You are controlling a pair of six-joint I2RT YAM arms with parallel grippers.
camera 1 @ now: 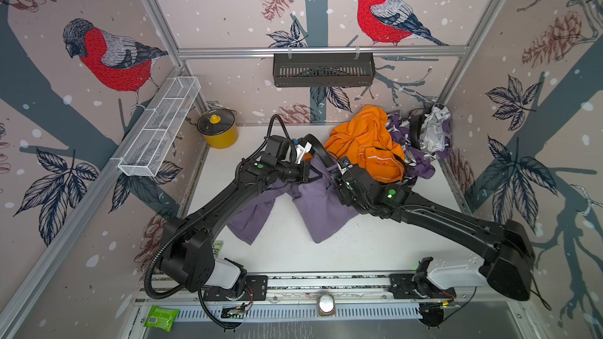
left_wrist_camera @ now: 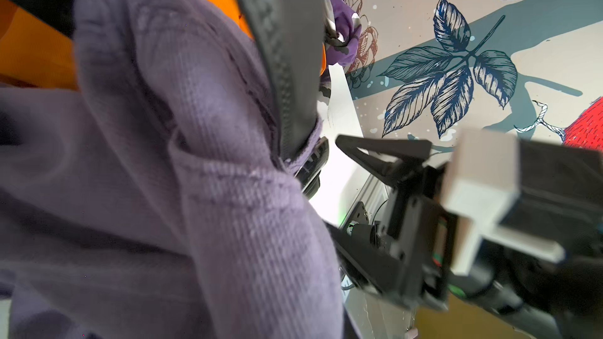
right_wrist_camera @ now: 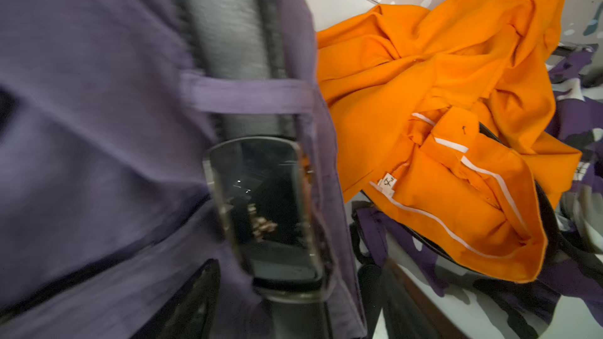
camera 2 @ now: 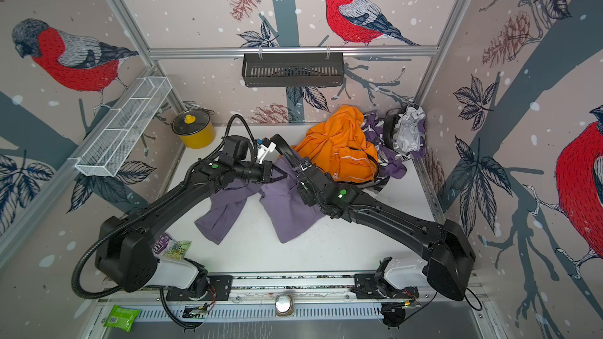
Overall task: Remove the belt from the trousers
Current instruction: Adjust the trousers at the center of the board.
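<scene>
Left claw [camera 1: 316, 176] tight on trousers [camera 1: 319, 210] waist, arm stretched inward; right claw [left_wrist_camera: 339, 187] wide beside belt [camera 1: 318, 145], arm likewise.

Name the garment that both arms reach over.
The plain purple trousers, spread out in front; the orange garment and the purple camouflage one lie heaped behind.

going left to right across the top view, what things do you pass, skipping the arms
white wire basket → yellow pot → purple trousers → orange garment → grey and white bundle
</scene>
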